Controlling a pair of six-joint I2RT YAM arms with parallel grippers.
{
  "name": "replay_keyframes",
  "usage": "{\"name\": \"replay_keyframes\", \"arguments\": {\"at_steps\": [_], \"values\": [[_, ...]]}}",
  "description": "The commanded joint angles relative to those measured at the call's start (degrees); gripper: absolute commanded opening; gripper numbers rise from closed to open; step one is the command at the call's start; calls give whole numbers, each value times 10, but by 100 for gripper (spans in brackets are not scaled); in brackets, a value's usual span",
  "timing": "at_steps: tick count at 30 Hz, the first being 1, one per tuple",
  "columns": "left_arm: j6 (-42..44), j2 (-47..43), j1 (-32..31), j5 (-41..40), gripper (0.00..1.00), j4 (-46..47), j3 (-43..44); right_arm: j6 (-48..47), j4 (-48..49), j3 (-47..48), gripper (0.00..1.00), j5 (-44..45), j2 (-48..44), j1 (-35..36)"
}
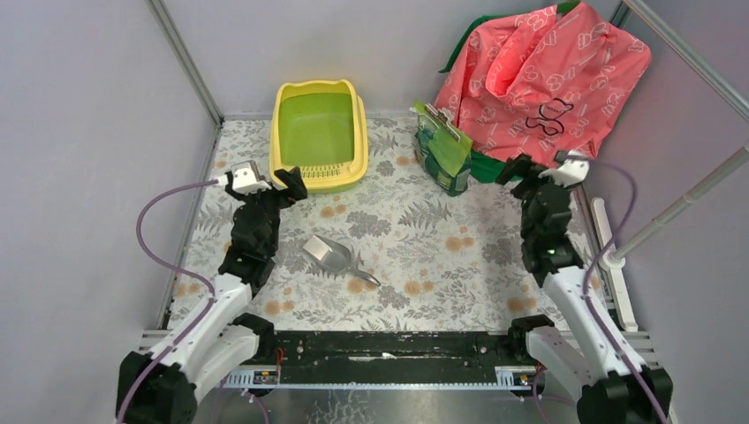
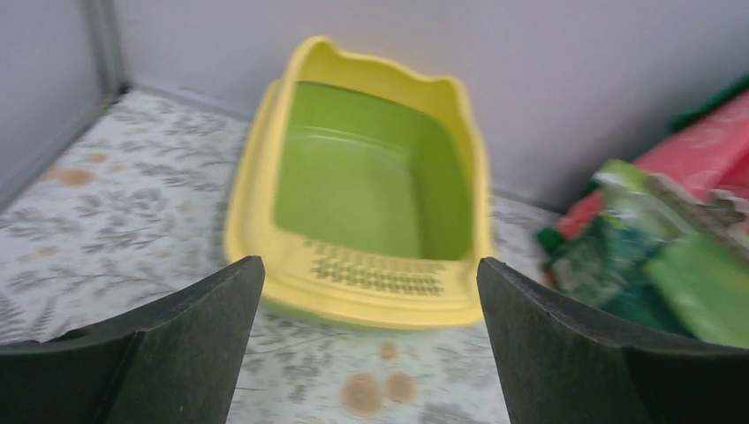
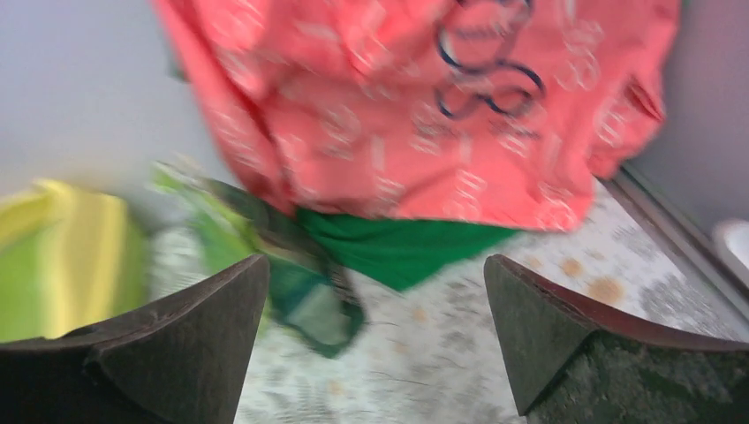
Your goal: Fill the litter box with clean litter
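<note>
Facing the box (image 1: 320, 134), close to its slotted lip, with left gripper (image 1: 290, 183) spread wide, gripping nothing. Facing the pink cloth with right gripper (image 1: 516, 170), equally wide and empty.

Lab booth: grey panel walls (image 1: 79, 106), metal frame (image 1: 184, 60).

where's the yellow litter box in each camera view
Top external: litter box at upper centre-left, by the back wall.
Left wrist: litter box in the centre of the frame, slotted lip nearest.
Right wrist: litter box blurred at the far left edge.
Shared landmark: the green bag, right of the box in all three views.
</note>
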Motion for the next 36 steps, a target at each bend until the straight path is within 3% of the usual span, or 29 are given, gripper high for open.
{"name": "replay_keyframes", "arguments": {"at_steps": [1, 4, 7, 11, 17, 20, 22, 24, 29, 36], "values": [[-67, -56, -78, -26, 99, -168, 74, 95, -302, 137, 100, -140, -89, 4], [-118, -66, -113, -18, 99, -259, 152, 98, -259, 144, 100, -305, -152, 4], [-155, -66, -116, 74, 99, -311, 217, 178, -252, 153, 100, -362, -173, 4], [-173, -29, -125, 146, 99, -393, 312, 169, -347, 275, 100, -483, -81, 4], [-142, 70, -139, 153, 99, -449, 401, 89, -477, 413, 100, -392, 49, 12], [-195, 116, -106, 146, 99, -477, 404, 43, -484, 446, 99, -315, 96, 19], [-211, 138, -63, 223, 99, -455, 388, 13, -473, 458, 93, -276, 137, 19], [-216, 144, -52, 208, 99, -463, 385, -3, -473, 481, 85, -259, 180, 20], [-221, 120, -51, 177, 99, -436, 349, -48, -357, 457, 80, -232, 245, 32], [-215, 167, -37, 251, 99, -484, 378, -115, -242, 430, 80, -239, 335, 37]]}}
